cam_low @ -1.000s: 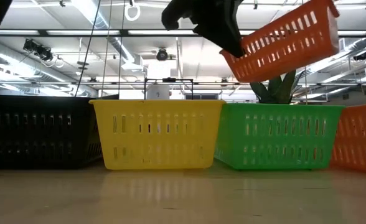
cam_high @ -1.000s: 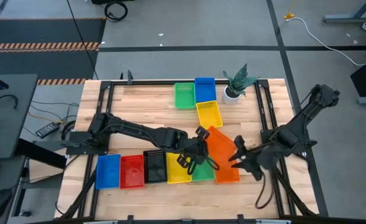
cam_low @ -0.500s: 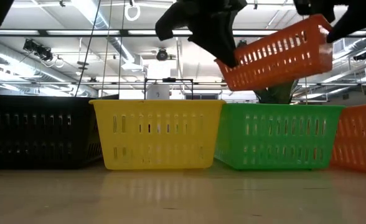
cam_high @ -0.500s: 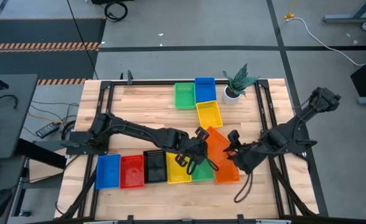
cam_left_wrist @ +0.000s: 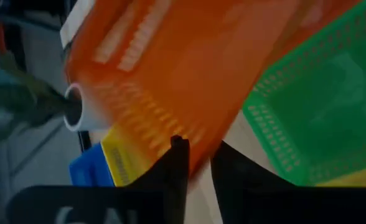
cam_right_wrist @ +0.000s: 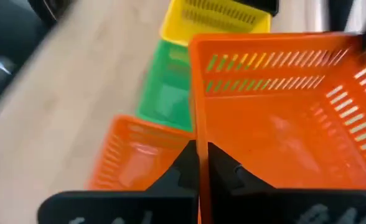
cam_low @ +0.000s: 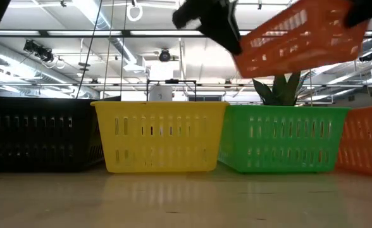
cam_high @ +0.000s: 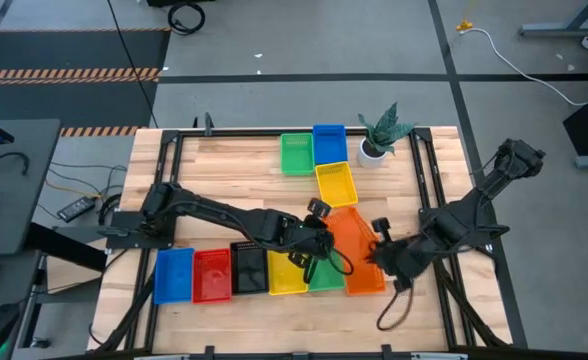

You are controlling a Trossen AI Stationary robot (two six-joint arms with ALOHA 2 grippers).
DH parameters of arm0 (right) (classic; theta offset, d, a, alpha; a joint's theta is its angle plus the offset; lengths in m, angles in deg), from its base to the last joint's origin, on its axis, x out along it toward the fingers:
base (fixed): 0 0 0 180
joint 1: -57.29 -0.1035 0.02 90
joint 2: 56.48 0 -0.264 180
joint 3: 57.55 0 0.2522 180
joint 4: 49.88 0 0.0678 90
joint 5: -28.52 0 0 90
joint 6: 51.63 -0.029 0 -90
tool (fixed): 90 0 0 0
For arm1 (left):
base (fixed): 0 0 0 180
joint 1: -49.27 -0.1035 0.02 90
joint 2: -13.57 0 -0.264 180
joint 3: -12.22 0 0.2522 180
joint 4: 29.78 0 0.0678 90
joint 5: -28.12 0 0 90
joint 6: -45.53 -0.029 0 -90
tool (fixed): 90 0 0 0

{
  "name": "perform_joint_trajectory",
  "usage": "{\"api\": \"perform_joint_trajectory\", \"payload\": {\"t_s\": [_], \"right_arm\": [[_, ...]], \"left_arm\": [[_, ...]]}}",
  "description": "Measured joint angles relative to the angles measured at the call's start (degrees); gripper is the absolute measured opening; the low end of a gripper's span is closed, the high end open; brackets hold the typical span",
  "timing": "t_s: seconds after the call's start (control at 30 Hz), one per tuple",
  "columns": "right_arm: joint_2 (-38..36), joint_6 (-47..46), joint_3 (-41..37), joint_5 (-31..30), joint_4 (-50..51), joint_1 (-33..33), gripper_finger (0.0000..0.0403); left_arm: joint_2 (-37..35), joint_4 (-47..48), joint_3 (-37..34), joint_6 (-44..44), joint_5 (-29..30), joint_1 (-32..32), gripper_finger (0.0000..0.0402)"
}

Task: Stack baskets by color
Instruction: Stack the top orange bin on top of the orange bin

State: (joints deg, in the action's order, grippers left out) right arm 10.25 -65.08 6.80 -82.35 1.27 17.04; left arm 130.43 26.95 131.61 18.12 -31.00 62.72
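Orange basket (cam_high: 346, 236) hangs between our end effectors: right (cam_right_wrist: 201, 163) pinches its rim, left (cam_left_wrist: 198, 163) barely parted; lower it level onto the orange one (cam_high: 365, 278) below.

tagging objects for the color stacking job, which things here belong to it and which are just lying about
Part of the job:
- lifted orange basket, with the left end effector and right end effector at opposite rims
- front row baskets: blue, red, black, yellow, green, orange
- rear baskets: green, blue, yellow

Just lying about:
- potted plant
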Motion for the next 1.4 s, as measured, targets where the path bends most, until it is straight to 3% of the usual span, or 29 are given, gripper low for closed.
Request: {"api": "perform_joint_trajectory", "payload": {"t_s": [0.13, 0.27, 0.43, 0.57, 0.8, 1.4], "right_arm": [[1.58, -13.29, -0.13, 2.52, -0.53, -6.29, 0.0007], [4.57, -22.62, -0.11, -1.31, -1.55, -10.73, 0.0005], [8.83, -28.49, -0.11, -4.05, -1.49, -12.26, 0.0005], [11.34, -29.4, -0.11, -6.24, -1.78, -11.54, 0.0005], [14.28, -29.54, -0.11, -8.67, -2.49, -10.55, 0.0006], [21.46, -31.34, -0.09, -3.47, -6.21, -10.14, 0.0026]], "left_arm": [[-2.15, 5.09, -0.1, 6.45, 3.74, -0.24, 0.0111], [-3.89, 13.64, -0.05, 19.43, 12.4, -0.14, 0.0133], [-4.66, 25.52, -0.11, 36.98, 16.88, 0.86, 0.013], [-4.7, 29.38, -0.14, 43.97, 17.19, 2.27, 0.0118], [-4.7, 29.27, -0.14, 45.19, 17.91, 4.81, 0.0103], [-4.7, 29.25, -0.14, 47.51, 18.0, 5.55, 0.0079]]}}
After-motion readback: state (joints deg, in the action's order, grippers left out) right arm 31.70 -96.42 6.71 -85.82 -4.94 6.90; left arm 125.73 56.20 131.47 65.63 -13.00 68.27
